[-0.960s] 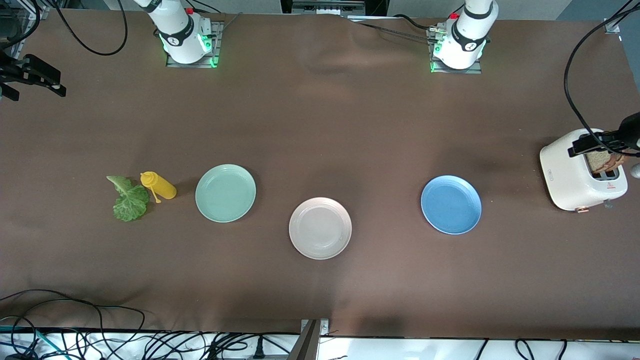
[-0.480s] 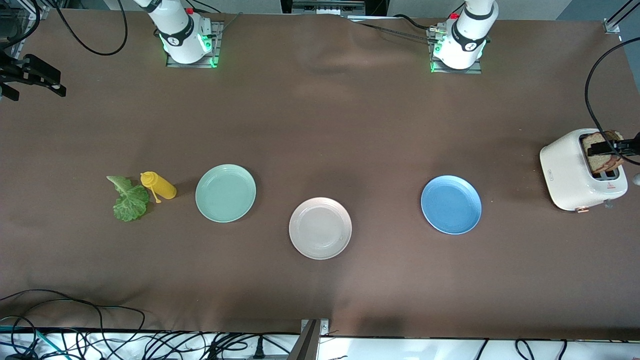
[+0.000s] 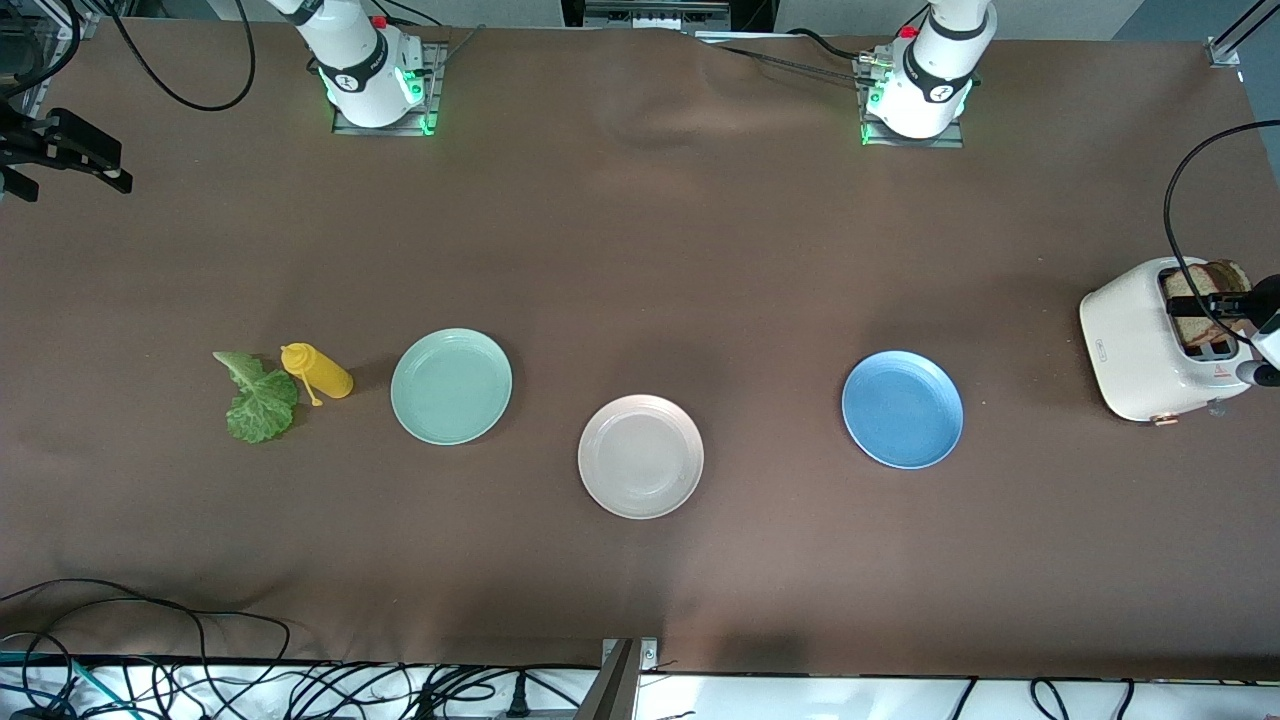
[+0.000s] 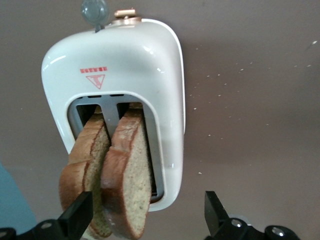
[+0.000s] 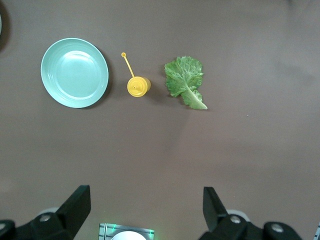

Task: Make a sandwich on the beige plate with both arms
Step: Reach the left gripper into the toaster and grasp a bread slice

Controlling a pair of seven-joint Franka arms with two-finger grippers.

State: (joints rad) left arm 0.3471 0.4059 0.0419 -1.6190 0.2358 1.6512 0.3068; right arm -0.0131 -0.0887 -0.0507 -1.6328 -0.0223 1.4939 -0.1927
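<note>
Your left gripper point(image 4: 145, 220) hangs over the toaster point(image 3: 1150, 345) at the left arm's end edge of the table, jaws spread wide and holding nothing; only one of the two toast slices point(image 4: 112, 180) stands between the fingertips, a placement that looks chosen so that closing would pinch bread. Your right gripper point(image 5: 145, 210) waits high over the right arm's end of the table, fingers equally wide and empty, probably parked there to keep the lettuce leaf point(image 3: 258, 398) in sight.

The beige plate point(image 3: 640, 456) lies bare near the middle of the table, closer to the front camera than the mint-green plate point(image 3: 451, 385) and the blue plate point(image 3: 902, 408) on either side; no sandwich exists yet.

The left wrist view alone shows you both slices leaning out of their slots and the gap between them. The right wrist view shows you the leaf's ruffled outline and the yellow bottle point(image 5: 138, 85) standing between leaf and green plate, cap tethered. Only the front view gives you all three plates and both arm bases together.
</note>
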